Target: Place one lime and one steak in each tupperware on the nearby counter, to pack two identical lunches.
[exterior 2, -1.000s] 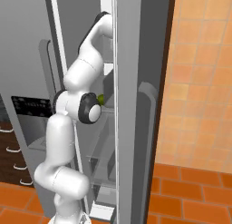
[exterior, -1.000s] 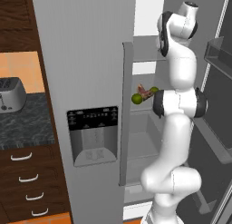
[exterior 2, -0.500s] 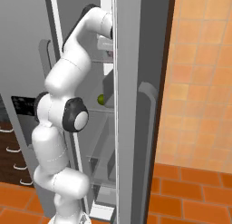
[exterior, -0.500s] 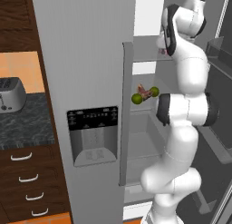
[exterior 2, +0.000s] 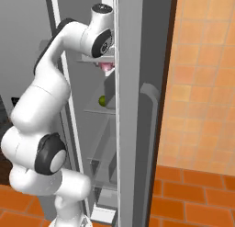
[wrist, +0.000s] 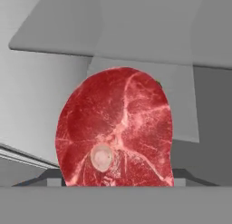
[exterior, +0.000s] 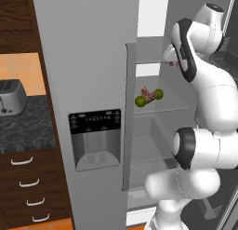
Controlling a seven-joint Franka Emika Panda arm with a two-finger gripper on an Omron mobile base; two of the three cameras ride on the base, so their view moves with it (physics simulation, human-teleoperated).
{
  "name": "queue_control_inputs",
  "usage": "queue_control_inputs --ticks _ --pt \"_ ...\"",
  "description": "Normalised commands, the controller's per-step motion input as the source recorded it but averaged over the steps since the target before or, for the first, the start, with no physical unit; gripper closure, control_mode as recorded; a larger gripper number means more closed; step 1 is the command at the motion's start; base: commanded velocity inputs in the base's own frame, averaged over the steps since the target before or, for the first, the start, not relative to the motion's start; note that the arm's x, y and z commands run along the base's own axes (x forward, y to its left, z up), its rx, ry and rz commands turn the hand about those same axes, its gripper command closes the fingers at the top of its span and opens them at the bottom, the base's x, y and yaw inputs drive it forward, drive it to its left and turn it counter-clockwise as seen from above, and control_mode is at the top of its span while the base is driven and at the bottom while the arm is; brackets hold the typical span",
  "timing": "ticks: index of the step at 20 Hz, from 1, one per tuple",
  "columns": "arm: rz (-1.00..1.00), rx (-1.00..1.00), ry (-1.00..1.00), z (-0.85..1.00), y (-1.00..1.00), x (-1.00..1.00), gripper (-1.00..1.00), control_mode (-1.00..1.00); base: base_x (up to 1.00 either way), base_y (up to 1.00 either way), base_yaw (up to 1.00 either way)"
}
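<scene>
Arm: the white arm [exterior: 214, 98] is rising in front of the open right half of the fridge [exterior: 83, 61] and is bending over at the top, its hand reaching into the upper part of the fridge.
Jaws: they are pinching the steak [wrist: 115, 132]; the meat is covering the fingertips in the hand view, so the grip is showing only by the way it is hanging free at the hand.
Steak: it is hanging at the level of the fridge's upper shelf [exterior: 148, 62], inside the open half. It is turning a flat red marbled face with a pale round bone spot towards the hand camera. From the right base view it is showing as a pink lump [exterior 2: 106, 66] just under the hand.
Middle shelf: a glass shelf [exterior: 162, 110] lower in the fridge is carrying the rest of the food.
Near lime: a lime [exterior: 140, 101] is sitting at the front of that shelf, just beside the fridge's closed left door.
Second steak: a small reddish-brown piece [exterior: 148, 95] is lying between the two limes, close against both.
Far lime: another lime [exterior: 159, 94] is sitting a little deeper in the fridge.
Dispenser: a dark panel [exterior: 95, 138] is sitting in the fridge's closed door.
Desk: the marbled desk [exterior: 23, 126] is running left of the fridge, over drawers [exterior: 28, 187].
Toaster: a steel toaster [exterior: 11, 96] is standing on the desk, well left of the fridge.
</scene>
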Motion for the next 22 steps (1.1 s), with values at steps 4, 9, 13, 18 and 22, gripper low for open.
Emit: queue_control_inputs --ticks 4,9,13,18,22 --pt "0.00 -0.22 0.02 0.00 0.59 -1.00 1.00 -1.00 0.00 0.00 0.00" --pt "0.00 -0.12 0.30 -0.26 0.23 -1.00 1.00 -1.00 0.00 0.00 0.00" --pt "0.00 -0.01 0.28 -0.70 0.04 -1.00 1.00 -1.00 0.00 0.00 0.00" --pt "-0.01 0.03 0.23 -0.68 0.00 -1.00 1.00 -1.00 0.00 0.00 0.00" --pt "0.00 0.06 0.19 -0.44 0.00 -0.99 1.00 -1.00 0.00 0.00 0.00"
